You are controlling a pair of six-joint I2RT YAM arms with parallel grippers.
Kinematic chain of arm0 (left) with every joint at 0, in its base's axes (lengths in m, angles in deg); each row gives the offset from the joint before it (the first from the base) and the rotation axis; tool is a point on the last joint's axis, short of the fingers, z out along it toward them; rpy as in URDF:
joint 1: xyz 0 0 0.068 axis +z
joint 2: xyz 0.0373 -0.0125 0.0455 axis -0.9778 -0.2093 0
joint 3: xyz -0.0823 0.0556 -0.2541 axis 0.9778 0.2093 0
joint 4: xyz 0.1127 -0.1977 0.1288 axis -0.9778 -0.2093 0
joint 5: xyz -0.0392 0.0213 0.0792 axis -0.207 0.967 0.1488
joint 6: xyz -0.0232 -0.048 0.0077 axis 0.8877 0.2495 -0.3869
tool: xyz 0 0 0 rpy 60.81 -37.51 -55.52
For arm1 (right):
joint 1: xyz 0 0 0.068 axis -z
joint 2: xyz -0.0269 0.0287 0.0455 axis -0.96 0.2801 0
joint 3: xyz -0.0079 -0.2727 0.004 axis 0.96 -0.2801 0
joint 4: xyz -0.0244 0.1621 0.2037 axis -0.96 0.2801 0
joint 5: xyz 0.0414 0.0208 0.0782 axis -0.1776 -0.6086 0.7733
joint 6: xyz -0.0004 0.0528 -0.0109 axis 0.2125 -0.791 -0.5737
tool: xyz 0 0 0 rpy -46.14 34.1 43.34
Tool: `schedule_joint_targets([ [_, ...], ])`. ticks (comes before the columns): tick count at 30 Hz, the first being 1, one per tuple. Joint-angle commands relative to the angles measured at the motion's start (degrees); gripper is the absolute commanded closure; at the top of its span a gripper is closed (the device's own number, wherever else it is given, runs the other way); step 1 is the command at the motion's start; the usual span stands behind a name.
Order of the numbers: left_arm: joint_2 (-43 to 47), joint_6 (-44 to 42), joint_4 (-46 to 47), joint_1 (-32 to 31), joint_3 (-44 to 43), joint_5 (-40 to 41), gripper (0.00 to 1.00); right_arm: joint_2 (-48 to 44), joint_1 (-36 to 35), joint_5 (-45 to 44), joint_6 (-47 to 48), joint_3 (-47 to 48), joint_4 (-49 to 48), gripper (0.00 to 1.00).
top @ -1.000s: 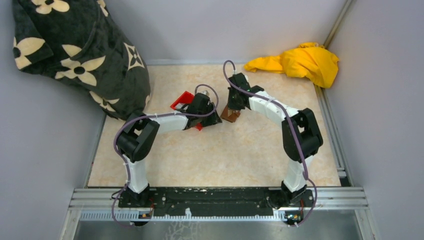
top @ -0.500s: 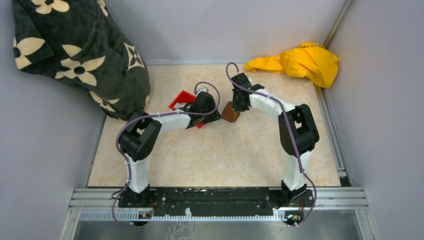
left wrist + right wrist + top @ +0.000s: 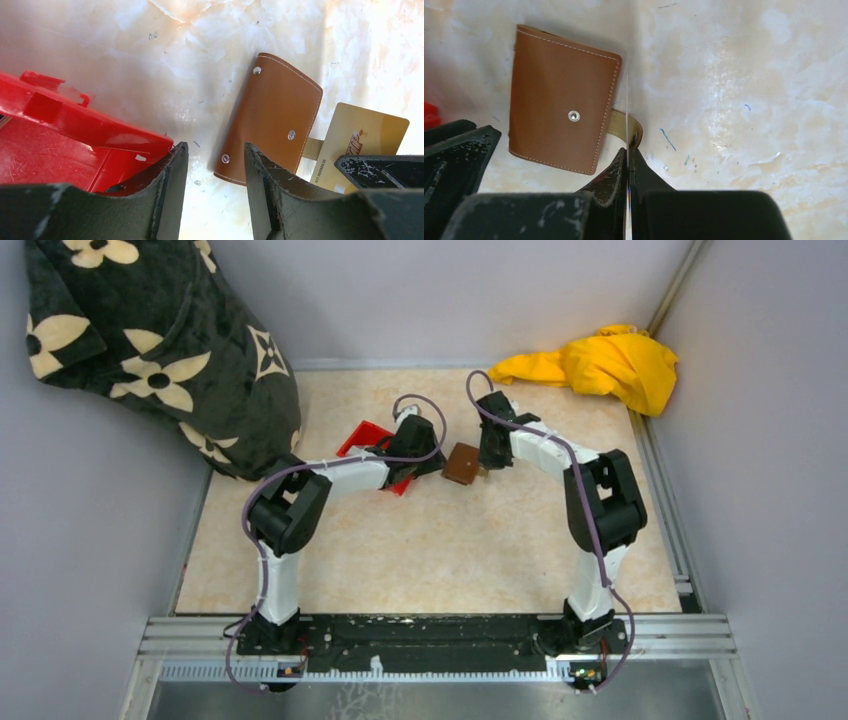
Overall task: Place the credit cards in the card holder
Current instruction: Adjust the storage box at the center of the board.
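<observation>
The right gripper (image 3: 628, 165) pinches a credit card (image 3: 360, 135) just beside the folded-shut card holder (image 3: 561, 97), which the parted, empty left gripper (image 3: 214, 148) above isn't steadying, so pushing may skid it.

lab test cell, grey walls (image 3: 450, 300), aluminium rail (image 3: 680, 640)

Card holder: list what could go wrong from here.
1. The card holder lies closed, so the gold card pinched in the shut right gripper has no open pocket to enter and may just push it along.
2. The open left gripper hangs beside the red bin and could knock it while reaching for the holder.
</observation>
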Motion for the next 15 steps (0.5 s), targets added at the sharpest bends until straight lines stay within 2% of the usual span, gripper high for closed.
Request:
schedule_joint_targets([
  [1, -1.33, -1.30, -0.10, -0.46, -2.14, 1.63, 0.48, -3.89, 1.12, -0.40, 0.21, -1.27, -2.55, 1.00],
  [15, -3.50, -2.27, -1.53, -0.46, -3.08, 1.75, 0.47, -6.02, 5.35, 10.55, -3.79, -8.59, -13.09, 1.00],
])
